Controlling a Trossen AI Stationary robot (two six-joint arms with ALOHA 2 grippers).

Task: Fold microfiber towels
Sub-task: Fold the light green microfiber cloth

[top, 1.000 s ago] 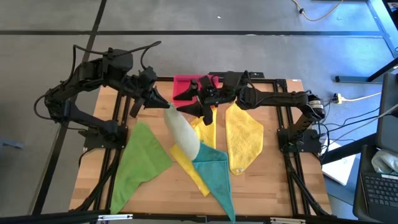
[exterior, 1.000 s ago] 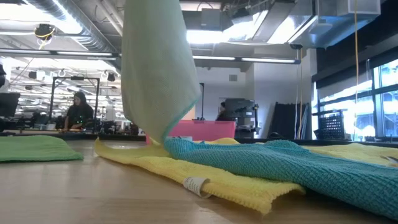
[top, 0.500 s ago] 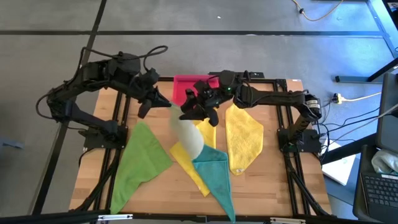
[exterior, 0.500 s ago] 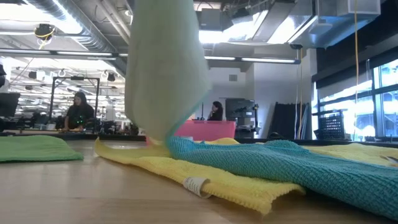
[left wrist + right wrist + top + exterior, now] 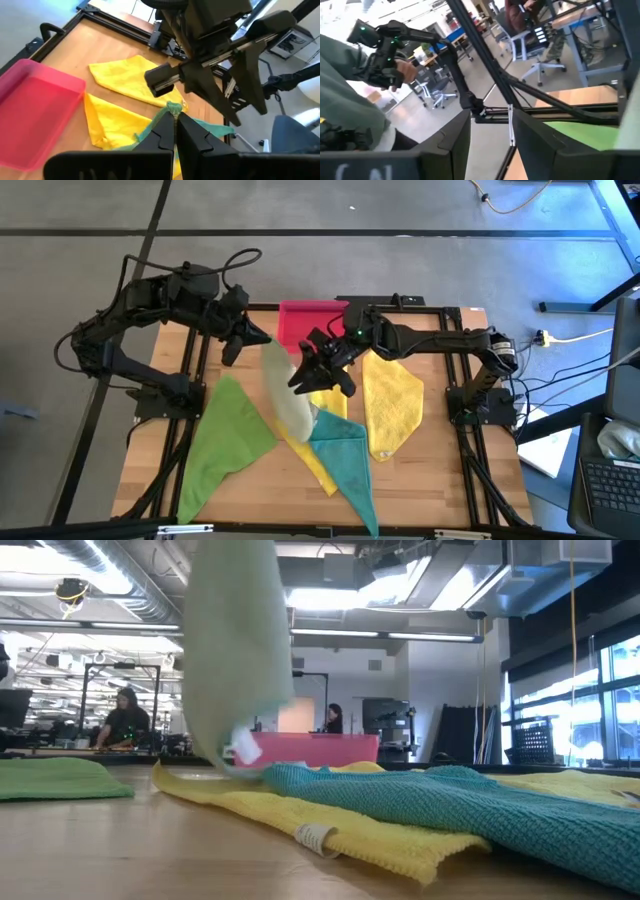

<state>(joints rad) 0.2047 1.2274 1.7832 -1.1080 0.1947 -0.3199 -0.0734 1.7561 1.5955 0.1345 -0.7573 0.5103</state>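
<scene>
In the high view, the bright green towel (image 5: 228, 435) lay flat at lower left. Above it, the left gripper (image 5: 262, 340) pinched a corner of the pale olive towel (image 5: 285, 395), which hung toward centre frame. The right gripper (image 5: 303, 376) was beside that towel, not holding it. Beneath lay a yellow towel (image 5: 305, 452) and the teal towel (image 5: 348, 460); another yellow towel (image 5: 392, 405) lay right of centre.
</scene>
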